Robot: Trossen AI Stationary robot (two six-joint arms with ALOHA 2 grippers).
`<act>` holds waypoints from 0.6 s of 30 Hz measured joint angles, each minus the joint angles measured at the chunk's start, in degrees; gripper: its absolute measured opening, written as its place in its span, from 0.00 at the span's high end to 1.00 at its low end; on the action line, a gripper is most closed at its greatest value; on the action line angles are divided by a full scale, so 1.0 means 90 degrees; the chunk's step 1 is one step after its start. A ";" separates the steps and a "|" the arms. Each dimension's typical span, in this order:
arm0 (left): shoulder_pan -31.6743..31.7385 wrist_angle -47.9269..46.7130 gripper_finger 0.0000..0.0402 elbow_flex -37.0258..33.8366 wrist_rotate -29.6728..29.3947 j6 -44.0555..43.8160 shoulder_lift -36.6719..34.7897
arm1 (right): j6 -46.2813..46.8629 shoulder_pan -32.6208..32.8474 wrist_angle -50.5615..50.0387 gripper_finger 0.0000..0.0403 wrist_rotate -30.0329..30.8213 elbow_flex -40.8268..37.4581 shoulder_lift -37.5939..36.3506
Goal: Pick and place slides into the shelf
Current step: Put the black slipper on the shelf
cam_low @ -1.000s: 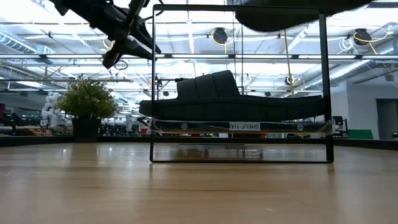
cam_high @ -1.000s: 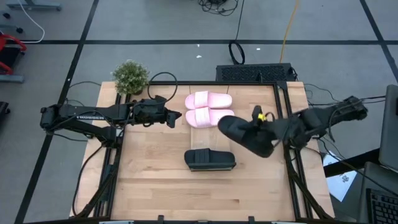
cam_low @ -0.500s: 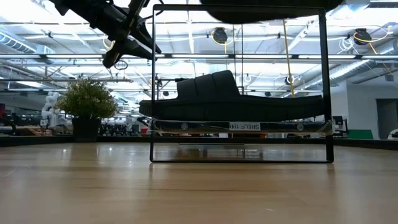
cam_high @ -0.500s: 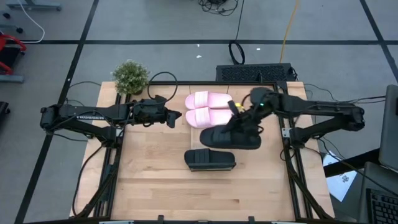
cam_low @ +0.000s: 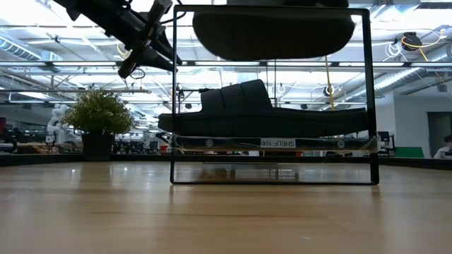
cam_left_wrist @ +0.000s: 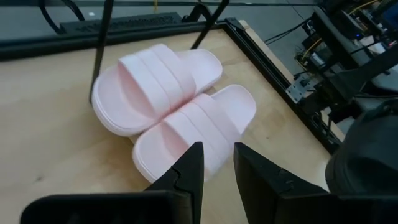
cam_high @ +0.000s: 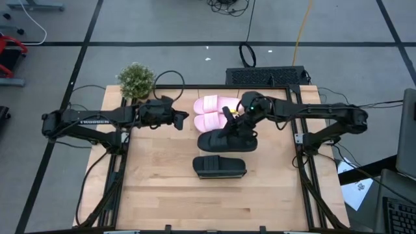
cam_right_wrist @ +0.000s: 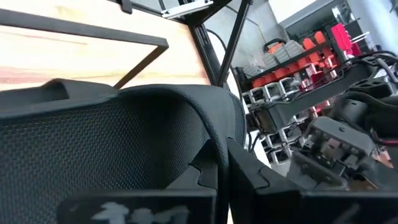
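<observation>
Right gripper (cam_high: 235, 123) carried black slide (cam_high: 227, 141) leftward, nearer shelf (cam_low: 272, 180).

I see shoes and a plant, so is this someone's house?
Probably not; it looks like a robot lab or workshop. Two robot arms work at a table set on a taped floor, cables trail nearby, and rows of ceiling lights hang over a big hall behind.

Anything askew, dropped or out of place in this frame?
Nothing stands out. The right gripper holds a black slide level above the shelf; the other black slide sits squarely inside, and the pink pair lies side by side.
</observation>
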 joint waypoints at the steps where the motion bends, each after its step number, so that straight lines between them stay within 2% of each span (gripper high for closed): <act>1: 0.0043 0.0000 0.79 0.0000 0.0003 0.0058 -0.0006 | -0.0005 -0.0011 0.0092 1.00 -0.0001 0.0000 0.0055; 9: 0.0460 -0.0031 0.79 0.0001 0.0008 0.0544 -0.0241 | -0.0025 -0.0129 0.0848 1.00 -0.0013 0.0000 0.0628; 18: 0.0942 -0.0286 0.79 0.0000 -0.0001 0.1106 -0.0883 | -0.0027 -0.0347 0.1098 1.00 -0.0018 0.0000 0.1054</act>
